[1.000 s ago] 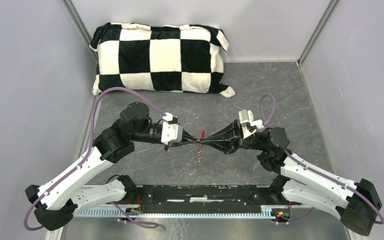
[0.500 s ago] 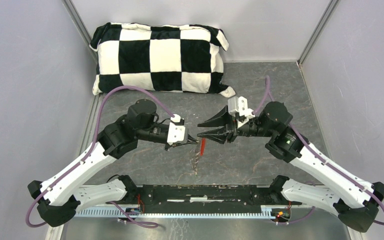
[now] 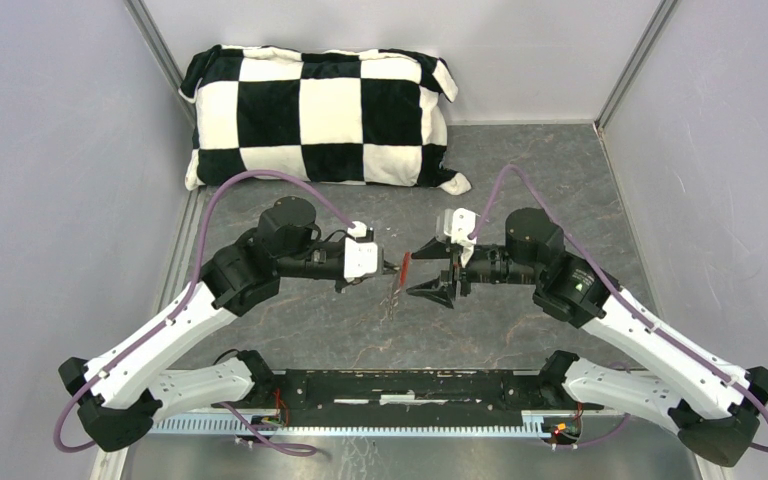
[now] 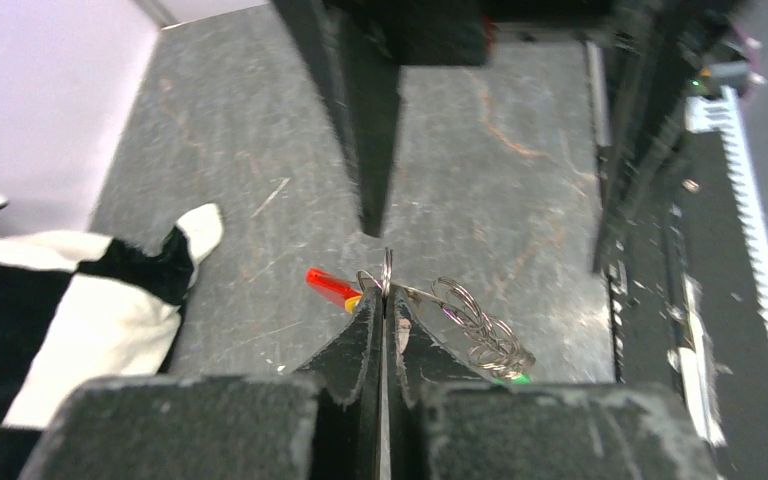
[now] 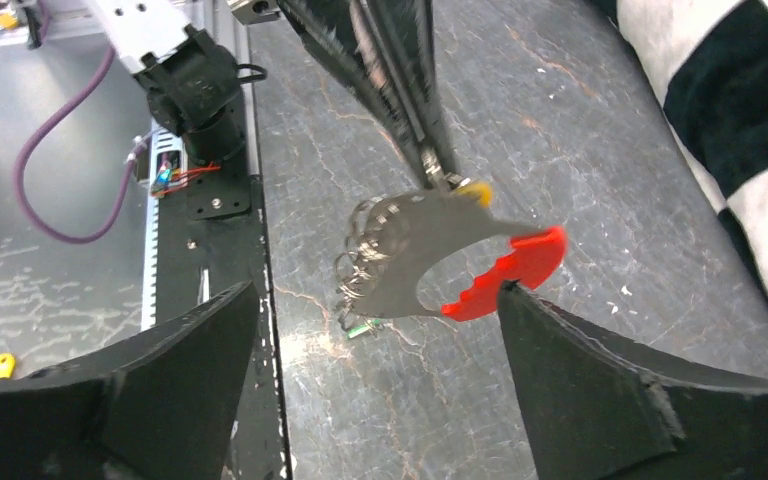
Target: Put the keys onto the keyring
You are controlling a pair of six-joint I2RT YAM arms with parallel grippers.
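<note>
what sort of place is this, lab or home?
Probably a lab test cell: plain panel walls box in a dark tabletop, left arm and right arm bolted to a rail, plus a checkered pillow.

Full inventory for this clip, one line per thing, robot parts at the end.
pillow: one, black and white checks, far left of the table
table: one, dark grey with a marbled look, under everything
keyring: one cluster of thin grey metal rings, hanging from the left gripper above mid-table
red tag: one, red, on the keyring beside the fingertips
yellow key: one, yellow head, right at the left gripper's tips
green key: one, green head, at the low end of the hanging rings
left gripper: one, black, shut on the keyring
right gripper: one, black, open, facing the left gripper close to the red tag
</note>
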